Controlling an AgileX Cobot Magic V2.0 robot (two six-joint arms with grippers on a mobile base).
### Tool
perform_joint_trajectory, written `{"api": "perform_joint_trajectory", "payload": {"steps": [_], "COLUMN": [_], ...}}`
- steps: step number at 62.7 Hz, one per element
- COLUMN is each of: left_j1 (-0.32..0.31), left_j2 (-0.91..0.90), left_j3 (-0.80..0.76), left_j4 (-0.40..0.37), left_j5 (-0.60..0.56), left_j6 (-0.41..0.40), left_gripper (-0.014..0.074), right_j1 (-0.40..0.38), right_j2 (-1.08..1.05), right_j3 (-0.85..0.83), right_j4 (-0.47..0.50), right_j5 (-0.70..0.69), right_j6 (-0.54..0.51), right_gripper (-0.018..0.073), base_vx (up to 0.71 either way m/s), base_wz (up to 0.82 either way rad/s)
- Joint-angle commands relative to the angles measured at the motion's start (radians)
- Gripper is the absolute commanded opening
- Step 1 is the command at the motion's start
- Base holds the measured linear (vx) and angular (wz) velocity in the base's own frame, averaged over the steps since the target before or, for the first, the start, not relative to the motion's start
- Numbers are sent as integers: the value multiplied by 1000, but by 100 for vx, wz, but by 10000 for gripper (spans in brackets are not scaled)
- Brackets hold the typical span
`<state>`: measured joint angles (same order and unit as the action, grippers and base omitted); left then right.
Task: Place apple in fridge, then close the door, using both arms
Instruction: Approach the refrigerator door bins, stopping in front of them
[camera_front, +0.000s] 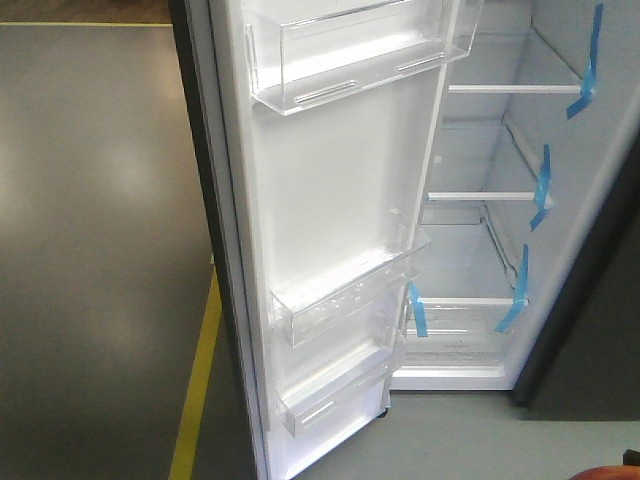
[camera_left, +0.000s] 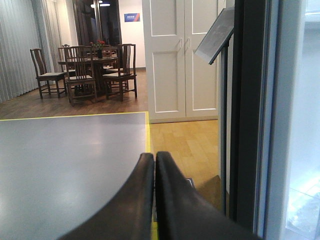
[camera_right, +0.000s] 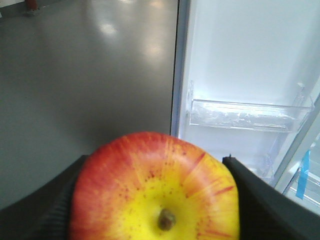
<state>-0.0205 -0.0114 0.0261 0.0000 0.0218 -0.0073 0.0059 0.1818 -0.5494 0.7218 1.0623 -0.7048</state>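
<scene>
My right gripper (camera_right: 155, 167) is shut on the apple (camera_right: 155, 192), red with a yellow patch around the stem, its black fingers (camera_right: 257, 202) pressing on both sides. A red sliver of the apple (camera_front: 605, 472) shows at the bottom right of the front view. The fridge (camera_front: 500, 90) stands open ahead, white inside with glass shelves and blue tape strips (camera_front: 585, 75). Its door (camera_front: 340, 190) is swung wide to the left, with clear bins (camera_front: 350, 295) on its white inner face. My left gripper (camera_left: 155, 157) is shut on nothing, just left of the door's dark edge (camera_left: 247, 115).
A yellow floor line (camera_front: 200, 380) runs along the grey floor left of the door. In the left wrist view, a sign stand (camera_left: 217, 35), white cupboard doors (camera_left: 182, 60) and a dining table with chairs (camera_left: 85, 70) stand further off. A dark panel (camera_front: 600, 330) flanks the fridge's right side.
</scene>
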Motion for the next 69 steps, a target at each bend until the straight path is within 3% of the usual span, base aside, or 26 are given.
{"api": "perform_joint_trajectory", "payload": {"steps": [1, 69], "left_j1": [1, 1], "left_j2": [-15, -15], "left_j3": [21, 21], "left_j4": [0, 0], "left_j5": [-75, -75], "left_j6": [-9, -9], "left_gripper": [-6, -6], "right_j1": [-3, -3], "right_j2": [14, 14], "right_j3": [-23, -23], "right_j4": [46, 46], "right_j5": [-61, -61], "right_j6": [-3, -3], "right_gripper": [366, 366], "base_vx": [10, 8], "base_wz": [-1, -2]}}
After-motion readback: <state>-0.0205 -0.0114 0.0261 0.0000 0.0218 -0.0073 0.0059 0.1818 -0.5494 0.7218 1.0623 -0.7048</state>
